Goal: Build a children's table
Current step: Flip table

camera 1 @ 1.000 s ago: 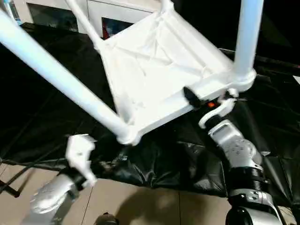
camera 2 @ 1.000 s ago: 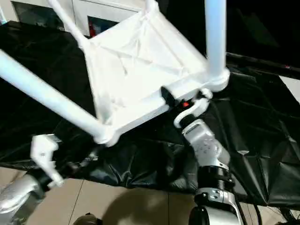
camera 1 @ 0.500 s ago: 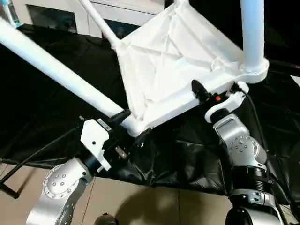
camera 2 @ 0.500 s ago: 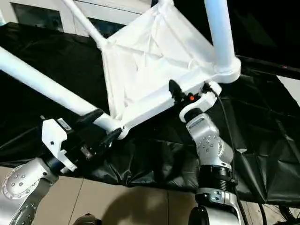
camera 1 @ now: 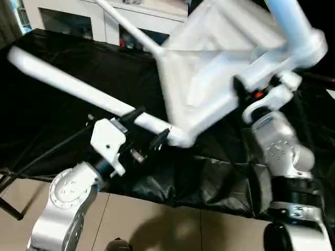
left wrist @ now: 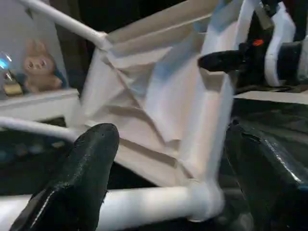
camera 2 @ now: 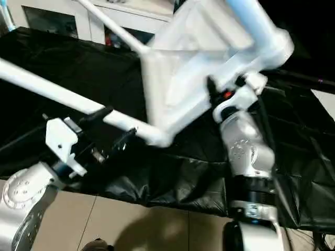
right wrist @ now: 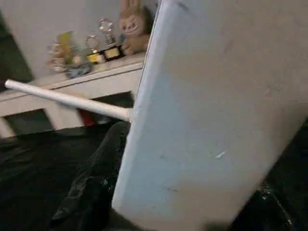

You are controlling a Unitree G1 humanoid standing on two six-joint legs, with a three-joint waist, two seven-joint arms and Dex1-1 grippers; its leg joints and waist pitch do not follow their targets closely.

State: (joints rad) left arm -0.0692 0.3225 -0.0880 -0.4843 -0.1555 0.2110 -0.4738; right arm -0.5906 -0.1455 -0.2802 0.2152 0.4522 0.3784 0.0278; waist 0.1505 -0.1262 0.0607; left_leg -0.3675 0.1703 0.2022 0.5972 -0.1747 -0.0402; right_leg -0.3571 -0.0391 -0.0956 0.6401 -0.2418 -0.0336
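The children's table top (camera 1: 209, 68) hangs tilted in the air with its ribbed underside towards me. One long white leg (camera 1: 68, 83) runs from its near corner socket (camera 1: 180, 137) out to the left. A second leg (camera 1: 293, 26) rises at the upper right, and a third leg (camera 1: 128, 29) shows thin at the far side. My right gripper (camera 1: 250, 93) is shut on the top's rim beside the right corner. My left gripper (camera 1: 146, 127) is open, its fingers (left wrist: 89, 163) standing in front of the long leg close to the socket.
A black sheet (camera 1: 52, 130) covers the work surface under the table. Behind it stands a white cabinet (camera 1: 78, 15) with glass doors, a toy rabbit (left wrist: 38, 67) on top. Beige floor tiles (camera 1: 157, 225) lie at the near edge.
My left gripper has come up from below to stand in front of the long leg by the corner socket. The table top has swung up and to the right, with the right gripper still holding its rim.
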